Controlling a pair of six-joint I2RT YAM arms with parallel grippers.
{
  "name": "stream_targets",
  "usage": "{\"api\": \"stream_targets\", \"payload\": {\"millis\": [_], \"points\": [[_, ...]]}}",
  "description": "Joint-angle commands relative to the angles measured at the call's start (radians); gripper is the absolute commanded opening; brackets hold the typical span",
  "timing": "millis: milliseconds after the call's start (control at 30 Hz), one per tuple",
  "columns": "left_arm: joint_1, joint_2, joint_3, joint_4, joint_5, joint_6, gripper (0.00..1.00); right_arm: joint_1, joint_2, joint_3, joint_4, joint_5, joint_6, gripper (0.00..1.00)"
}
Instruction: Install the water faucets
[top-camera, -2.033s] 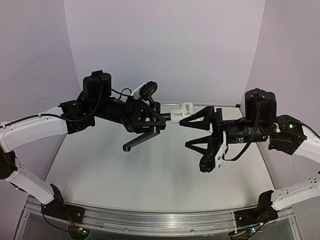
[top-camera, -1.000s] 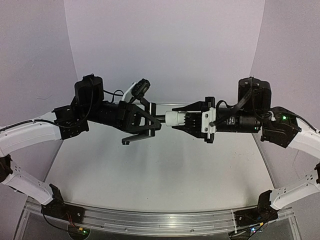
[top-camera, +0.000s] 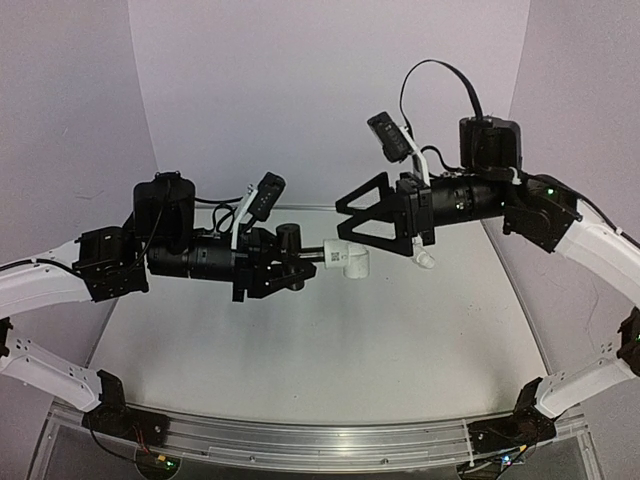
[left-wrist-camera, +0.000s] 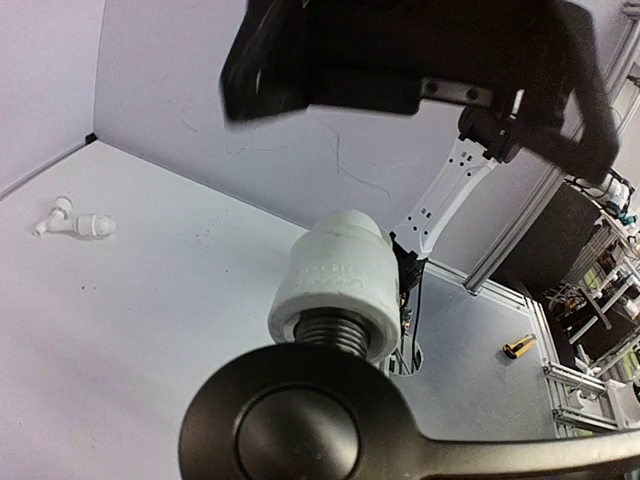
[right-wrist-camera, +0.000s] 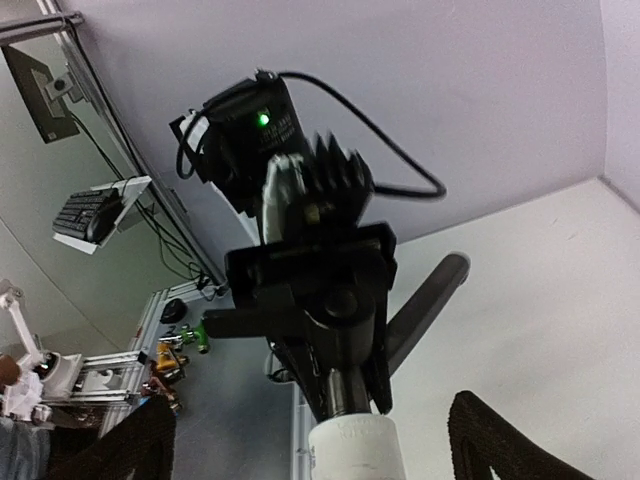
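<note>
We see the left end effector (top-camera: 288, 266) pressed shut on a slim dark grey L-shaped faucet (left-wrist-camera: 300, 425), pinching it in the air above the white table (top-camera: 300, 350). A white plastic pipe fitting (top-camera: 346, 258) sits on the faucet's threaded end, just beyond the left end effector's fingertips and pointing toward the right arm. The right end effector (top-camera: 352, 222) is spread wide and holds nothing. It hangs just above and to the right of the fitting, apart from it. In its wrist view its two dark fingers (right-wrist-camera: 495, 440) flank the fitting's white top without touching it. In the left wrist view a small white plastic tap (left-wrist-camera: 76, 223) lies on the table, well apart from that end effector, near the foot of the wall.
</note>
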Motion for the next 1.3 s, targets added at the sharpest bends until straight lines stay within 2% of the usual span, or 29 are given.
{"api": "stream_targets", "payload": {"millis": [0,100,200,267,533,733,933,1133,1267], "points": [[0.001,-0.016,0.091,0.056,-0.024,-0.155,0.0,-0.003,-0.055,0.091,-0.077,0.206,-0.319,0.98],[0.014,-0.004,0.08,0.094,0.018,-0.256,0.0,-0.002,-0.088,0.083,-0.13,0.278,-0.605,0.98],[0.052,0.002,0.01,0.25,0.12,-0.438,0.0,-0.002,-0.14,0.034,-0.145,0.31,-0.883,0.98],[0.072,0.001,-0.015,0.296,0.134,-0.531,0.0,0.005,-0.175,-0.01,-0.149,0.326,-1.057,0.98],[0.117,-0.008,-0.043,0.354,0.218,-0.697,0.0,0.092,-0.278,-0.206,-0.093,0.425,-1.561,0.96],[0.119,0.058,-0.017,0.416,0.365,-0.757,0.0,0.137,-0.303,-0.331,0.032,0.468,-1.776,0.93],[0.121,0.143,0.032,0.448,0.511,-0.823,0.0,0.142,-0.326,-0.434,0.2,0.444,-1.939,0.9],[0.121,0.173,0.037,0.483,0.538,-0.852,0.0,0.146,-0.316,-0.481,0.281,0.44,-2.021,0.74],[0.12,0.156,0.025,0.473,0.49,-0.829,0.0,0.152,-0.31,-0.464,0.285,0.433,-1.944,0.56]]}}
